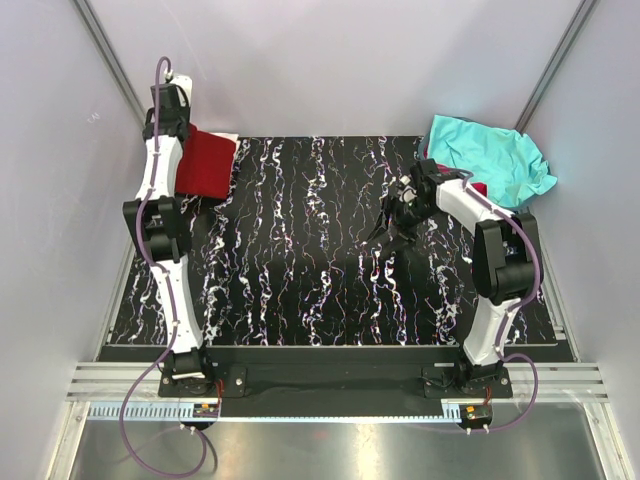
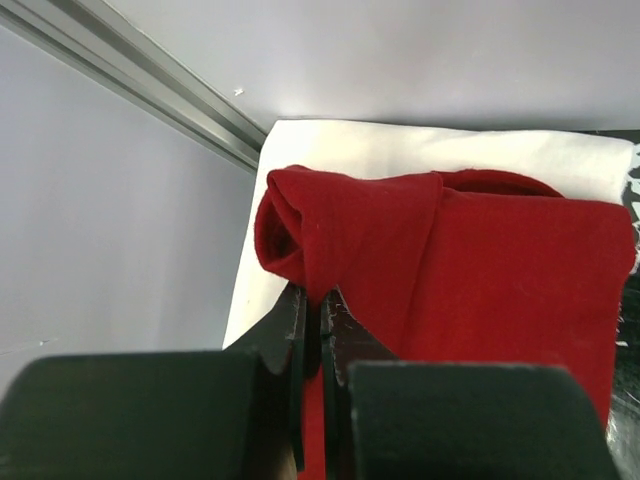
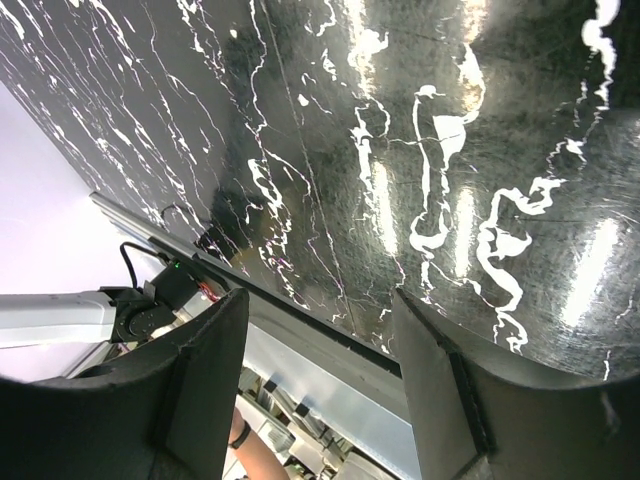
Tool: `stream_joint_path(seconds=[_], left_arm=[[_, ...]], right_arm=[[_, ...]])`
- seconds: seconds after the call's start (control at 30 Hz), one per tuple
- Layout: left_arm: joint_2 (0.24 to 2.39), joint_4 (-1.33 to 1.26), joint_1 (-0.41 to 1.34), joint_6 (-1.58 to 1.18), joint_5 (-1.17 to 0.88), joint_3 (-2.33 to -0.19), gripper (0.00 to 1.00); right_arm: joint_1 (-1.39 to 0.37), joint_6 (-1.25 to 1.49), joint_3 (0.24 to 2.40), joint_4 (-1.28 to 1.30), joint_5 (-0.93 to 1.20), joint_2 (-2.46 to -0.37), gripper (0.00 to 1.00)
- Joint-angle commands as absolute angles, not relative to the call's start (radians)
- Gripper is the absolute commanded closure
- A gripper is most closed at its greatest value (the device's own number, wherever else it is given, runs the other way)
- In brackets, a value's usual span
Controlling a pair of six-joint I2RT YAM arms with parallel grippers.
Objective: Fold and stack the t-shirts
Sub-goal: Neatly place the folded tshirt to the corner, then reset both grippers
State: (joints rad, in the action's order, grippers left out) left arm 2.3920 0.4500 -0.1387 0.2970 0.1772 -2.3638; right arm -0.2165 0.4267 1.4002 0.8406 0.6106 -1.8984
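Left gripper (image 2: 315,305) pinches the dark red t-shirt (image 2: 480,270), upper left of the top view!
It's clamped on a rolled edge of the red cloth, which lies folded on a white t-shirt (image 2: 420,150), so this looks like the stacking step. Right gripper (image 3: 320,380) hangs over the black marbled mat (image 3: 400,150), fingers apart, holding nothing. Next call, I'd say: release without dragging the fold, then go for the crumpled turquoise t-shirt (image 1: 490,158) at upper right.

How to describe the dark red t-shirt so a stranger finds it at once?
Find the black marbled mat, then its far-left corner. There the dark red t-shirt lies folded on a white t-shirt, pinched by the left tool. The turquoise t-shirt sits crumpled far right.
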Motion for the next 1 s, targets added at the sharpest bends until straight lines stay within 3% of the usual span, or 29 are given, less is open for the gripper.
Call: stream_joint_path(seconds=[0.0,0.13,0.17,0.2,0.23,0.43,0.63,0.7,0.83,0.97], left_arm=[[2.41,0.342,-0.167,0.262,0.161,-2.421,1.0],[2.441,0.325,-0.189,0.245,0.182,-2.433,0.99],[2.448,0.318,-0.19,0.248,0.214,-2.431,0.94],[2.462,0.308,-0.193,0.249,0.238,-2.431,0.66],[2.468,0.299,-0.196,0.25,0.265,-2.43,0.53],[2.435,0.302,-0.196,0.19,0.304,-2.433,0.12],[2.323,0.362,-0.126,0.141,0.29,-2.335,0.09],[2.232,0.382,-0.086,0.117,0.296,-2.268,0.04],[2.015,0.383,0.061,-0.033,0.269,-1.951,0.01],[1.791,0.402,0.196,-0.208,0.065,-1.685,0.01]], right_arm=[[-0.236,0.445,1.451,0.861,0.598,-1.916,0.34],[-0.25,0.46,1.476,0.862,0.595,-1.933,0.34],[-0.255,0.46,1.48,0.868,0.595,-1.936,0.34],[-0.259,0.463,1.485,0.87,0.592,-1.943,0.34],[-0.264,0.468,1.497,0.871,0.591,-1.947,0.34],[-0.284,0.477,1.514,0.89,0.574,-1.934,0.34],[-0.282,0.511,1.429,0.841,0.589,-1.847,0.33],[-0.282,0.531,1.384,0.795,0.613,-1.798,0.33],[-0.282,0.58,1.237,0.712,0.614,-1.689,0.32],[-0.282,0.609,1.086,0.614,0.592,-1.536,0.31]])
